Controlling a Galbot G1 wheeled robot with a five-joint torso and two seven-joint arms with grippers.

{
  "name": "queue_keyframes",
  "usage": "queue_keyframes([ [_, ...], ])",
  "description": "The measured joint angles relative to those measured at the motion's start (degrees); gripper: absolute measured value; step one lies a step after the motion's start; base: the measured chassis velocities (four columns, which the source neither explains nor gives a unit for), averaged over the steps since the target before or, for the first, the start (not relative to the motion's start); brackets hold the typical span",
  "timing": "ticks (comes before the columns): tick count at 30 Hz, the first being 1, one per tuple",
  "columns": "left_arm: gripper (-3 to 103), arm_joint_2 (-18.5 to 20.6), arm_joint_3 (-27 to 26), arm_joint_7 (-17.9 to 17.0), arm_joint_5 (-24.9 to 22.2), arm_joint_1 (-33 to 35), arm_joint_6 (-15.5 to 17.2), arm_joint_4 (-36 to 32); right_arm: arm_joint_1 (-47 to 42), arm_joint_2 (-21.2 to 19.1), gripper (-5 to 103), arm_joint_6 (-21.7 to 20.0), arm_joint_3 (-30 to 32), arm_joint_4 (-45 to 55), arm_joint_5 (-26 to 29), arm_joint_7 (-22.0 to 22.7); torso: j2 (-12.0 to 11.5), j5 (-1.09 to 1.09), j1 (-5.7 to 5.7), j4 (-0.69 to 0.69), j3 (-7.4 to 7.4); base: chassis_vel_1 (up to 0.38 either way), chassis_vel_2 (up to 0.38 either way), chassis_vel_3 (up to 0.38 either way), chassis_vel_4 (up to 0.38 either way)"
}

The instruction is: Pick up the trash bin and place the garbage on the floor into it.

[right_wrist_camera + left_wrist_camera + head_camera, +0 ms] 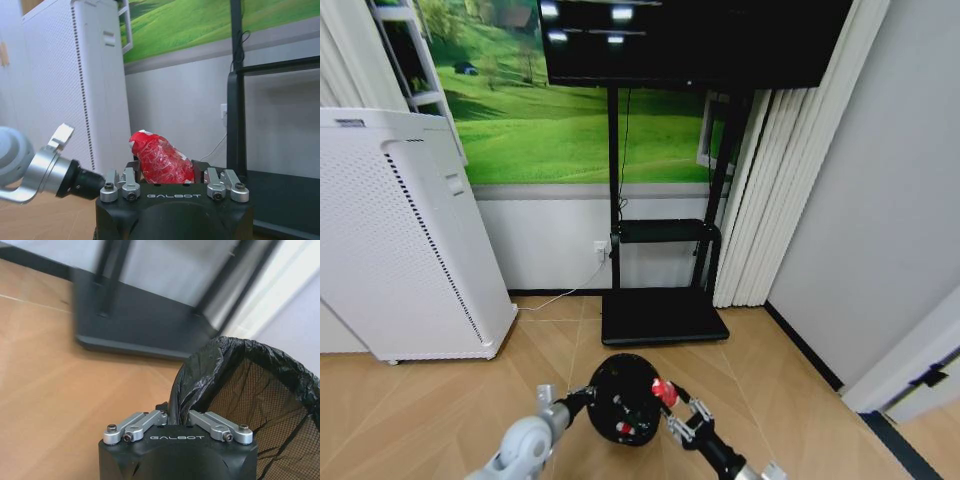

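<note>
The floor [440, 400] is laid in light herringbone parquet. A white perforated appliance [405, 240] is placed at the left by the wall. A green meadow mural [540, 110] is seen above a white lower wall [545, 240]. A dark screen [695, 40] is carried on a black stand [663, 312]. Pale curtains [775, 190] are hung at the right, beside a grey wall [890, 180].
</note>
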Motion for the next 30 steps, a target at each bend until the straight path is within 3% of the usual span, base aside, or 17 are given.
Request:
queue_keyframes([
  [1, 3, -0.2, 1.3, 2.6, 1.3, -0.5, 0.3, 0.4, -0.3, 0.3, 54, 0.5, -0.5, -0.5, -1.6, -0.5, 0.0, 0.0, 0.0, 0.0, 0.0, 0.0, 0.0, 0.0, 0.0],
  [5, 3, -0.1, 3.2, 6.7, 3.9, -1.2, 0.3, 1.1, -0.5, 0.3, 54, 0.7, -0.9, -1.1, -3.2, -0.8, 0.0, 0.0, 0.0, 0.0, 0.0, 0.0, 0.0, 0.0, 0.0],
  [10, 3, 0.4, 2.6, 8.2, 4.4, 0.2, 0.2, 0.3, 0.0, 0.2, 51, 0.8, -0.6, -1.6, -3.6, -0.7, 0.0, 0.0, 0.0, 0.01, 0.0, 0.0, 0.0, 0.0, 0.0],
  [12, 3, 0.8, 1.0, 8.8, 5.2, 2.0, -0.7, -0.4, 0.1, 0.2, 61, 0.7, -0.5, -1.4, -3.6, -0.7, 0.0, 0.0, 0.0, 0.01, 0.0, 0.0, 0.0, 0.0, 0.0],
  [14, 3, 0.8, 0.2, 9.0, 5.5, 2.9, -1.1, -0.6, 0.1, 0.2, 61, 0.6, -0.5, -1.2, -3.7, -0.7, 0.0, 0.0, 0.0, 0.01, 0.0, 0.0, 0.0, 0.0, 0.0],
  [17, 3, 0.6, -2.1, 9.2, 6.2, 6.3, -2.1, -1.9, -0.2, 0.1, 78, 0.5, -0.5, -0.4, -3.8, -0.5, 0.0, -0.01, 0.0, 0.02, 0.0, 0.0, 0.0, 0.0, 0.0],
  [18, 3, 0.6, -2.1, 9.2, 6.2, 6.3, -2.1, -1.9, -0.2, 0.1, 78, 0.5, -0.5, -0.4, -3.8, -0.5, 0.0, -0.01, 0.0, 0.02, 0.0, 0.0, 0.0, 0.0, 0.0],
  [21, 3, 0.1, -3.4, 8.1, 6.4, 8.0, -4.1, -2.6, -0.8, -0.1, 93, 1.0, 0.1, 0.1, -3.6, -0.5, 0.0, -0.02, 0.0, 0.01, 0.0, 0.0, 0.0, 0.0, 0.0],
  [27, 3, -0.5, -7.2, 4.1, 6.4, 10.3, -6.2, -5.3, -1.3, 0.4, 99, 2.0, 1.3, 0.8, -2.8, 3.6, 0.0, -0.03, 0.0, -0.01, -0.01, 0.0, 0.0, 0.0, 0.0],
  [30, 3, 0.1, -16.5, -0.7, 6.2, 15.9, -8.4, -11.9, -1.5, 1.0, 100, 2.3, 4.2, 1.6, -1.0, 9.2, 0.0, -0.01, 0.0, 0.0, 0.0, 0.0, 0.0, 0.0, 0.0],
])
